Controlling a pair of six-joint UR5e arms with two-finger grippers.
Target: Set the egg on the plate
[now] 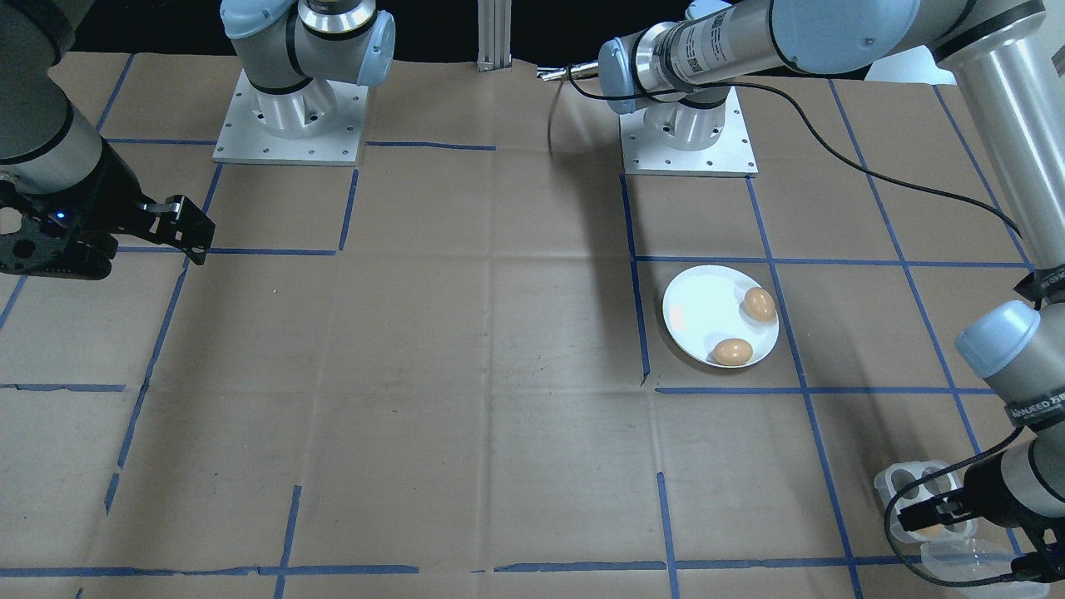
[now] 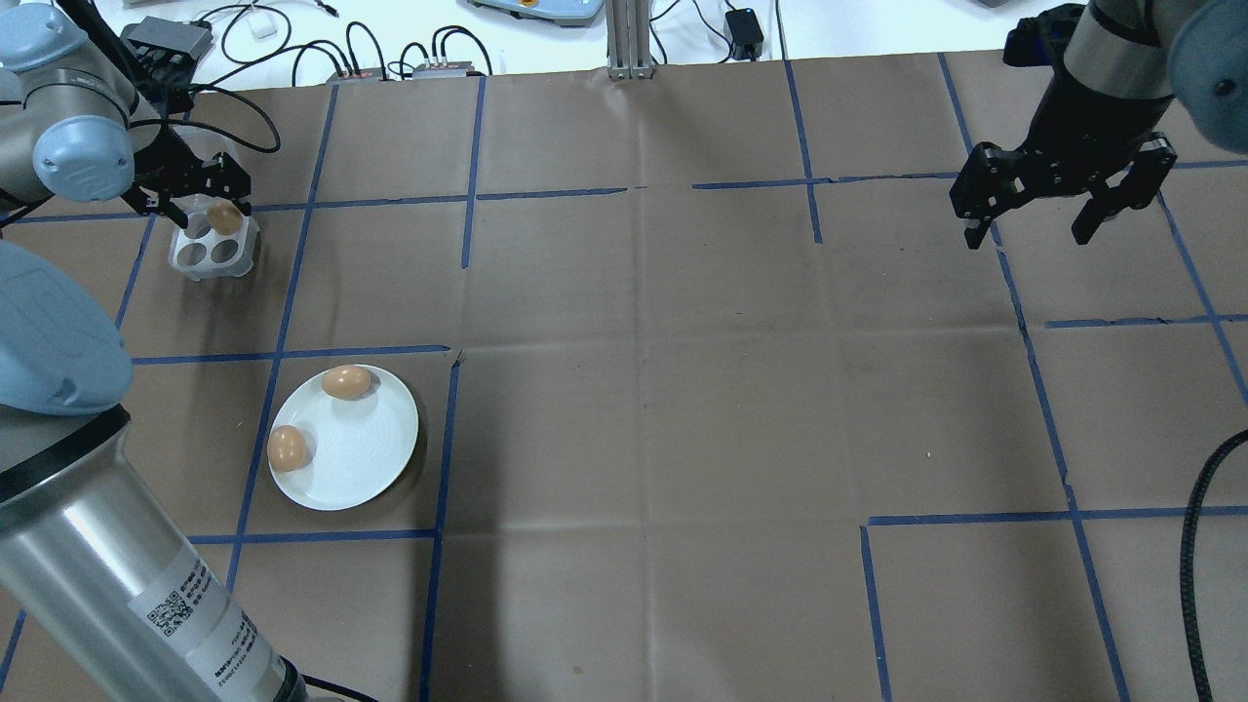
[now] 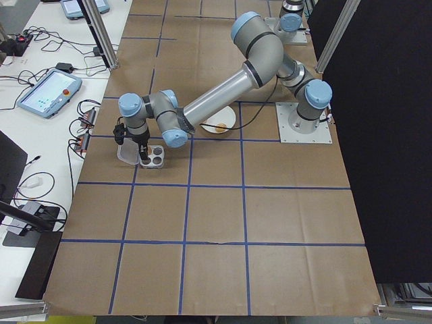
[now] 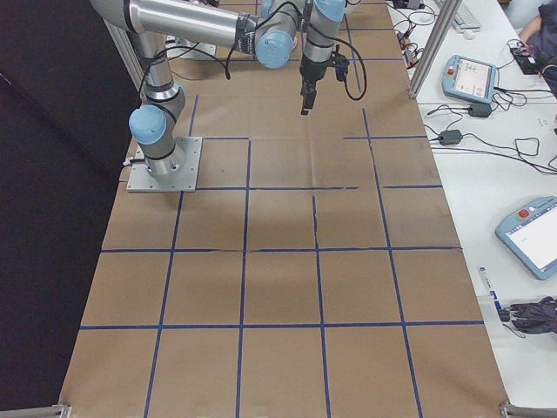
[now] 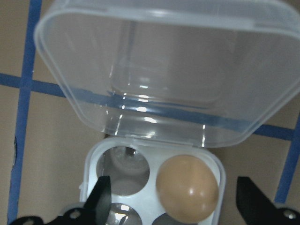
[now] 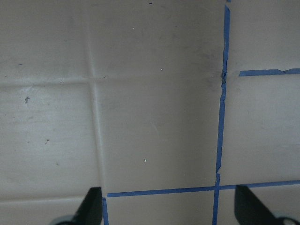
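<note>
Brown papered table (image 2: pixel 682 409), glossy white plate (image 2: pixel 361 458), smooth tan egg (image 5: pixel 187 187) in tray (image 5: pixel 93 159), left pincer (image 5: pixel 176 206) spread empty around it

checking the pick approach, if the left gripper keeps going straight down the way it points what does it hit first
Most likely the egg left in the egg tray: the left gripper points down with its open fingers on either side of the egg. How high it hangs above is unclear.

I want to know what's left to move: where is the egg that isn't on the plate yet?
In the overhead view it sits far left, in one cup of the egg tray: the last egg, between the left hand's open fingers.
</note>
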